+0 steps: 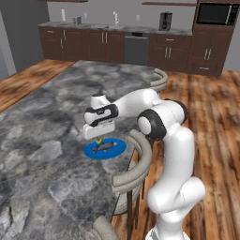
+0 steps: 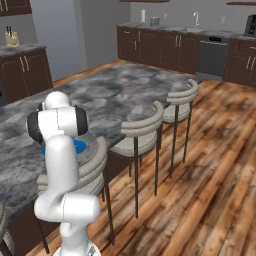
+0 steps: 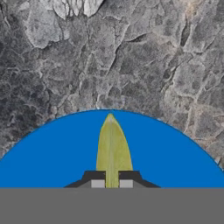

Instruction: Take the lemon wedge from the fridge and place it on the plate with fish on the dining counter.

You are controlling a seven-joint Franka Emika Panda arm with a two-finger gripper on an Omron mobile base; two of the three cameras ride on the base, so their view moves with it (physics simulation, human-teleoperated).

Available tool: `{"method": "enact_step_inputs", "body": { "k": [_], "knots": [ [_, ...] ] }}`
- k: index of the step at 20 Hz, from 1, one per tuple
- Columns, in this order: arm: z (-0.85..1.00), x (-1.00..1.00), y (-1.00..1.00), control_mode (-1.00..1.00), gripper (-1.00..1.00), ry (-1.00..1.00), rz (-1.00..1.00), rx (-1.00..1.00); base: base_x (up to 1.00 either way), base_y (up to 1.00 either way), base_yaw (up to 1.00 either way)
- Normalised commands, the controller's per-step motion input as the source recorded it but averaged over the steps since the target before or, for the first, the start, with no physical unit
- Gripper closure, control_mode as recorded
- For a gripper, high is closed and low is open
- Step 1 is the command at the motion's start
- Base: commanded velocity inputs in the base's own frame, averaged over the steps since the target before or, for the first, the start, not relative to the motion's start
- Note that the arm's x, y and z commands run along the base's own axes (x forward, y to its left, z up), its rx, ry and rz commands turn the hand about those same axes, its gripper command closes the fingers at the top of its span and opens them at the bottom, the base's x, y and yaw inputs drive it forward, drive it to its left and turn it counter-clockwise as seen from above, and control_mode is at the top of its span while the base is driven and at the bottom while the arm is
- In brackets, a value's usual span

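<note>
Closest to the base cameras rises the white arm, its elbow bent over the edge of the dining counter (image 1: 42, 140), whose grey marbled tabletop spreads wide across the left base view and shows again in the right base view. Along the counter's near edge stand curved-back stools (image 2: 142, 132) on the wooden floor (image 2: 200, 175). Beyond them, dark brown cabinets (image 1: 84, 44) line the far wall. On the tabletop, near the stool-side edge, lies the bright blue plate (image 1: 118, 149), and on it the slim grey fish (image 1: 104, 146). Just above the plate hangs the gripper (image 1: 98, 139), pointing down. In the hand view its two dark fingertips (image 3: 97, 180) are drawn close together and clench the lemon wedge (image 3: 112, 144) between them; the wedge's yellow tip reaches forward over the blue of the plate (image 3: 52, 153), with the marbled stone beyond the rim. In the left base view the wedge (image 1: 98, 140) shows as a small yellow speck just under the hand, right beside the fish; whether it touches the plate I cannot tell.
</note>
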Motion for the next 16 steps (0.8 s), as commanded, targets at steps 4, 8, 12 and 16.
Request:
{"method": "enact_step_inputs", "body": {
  "k": [4,8,12,16],
  "knots": [
    [0.00,-0.21,0.00,-1.00,1.00,0.00,0.00,0.00,0.00,0.00,0.00],
    [0.00,-0.12,0.00,-1.00,-1.00,-0.02,0.00,0.00,0.00,0.00,0.00],
    [0.66,-0.05,0.00,-1.00,-1.00,-0.09,0.00,0.00,0.00,0.00,0.00],
    [1.00,-0.24,-0.01,-1.00,-1.00,-0.04,0.01,0.01,0.00,0.00,0.00]
  ]
}}
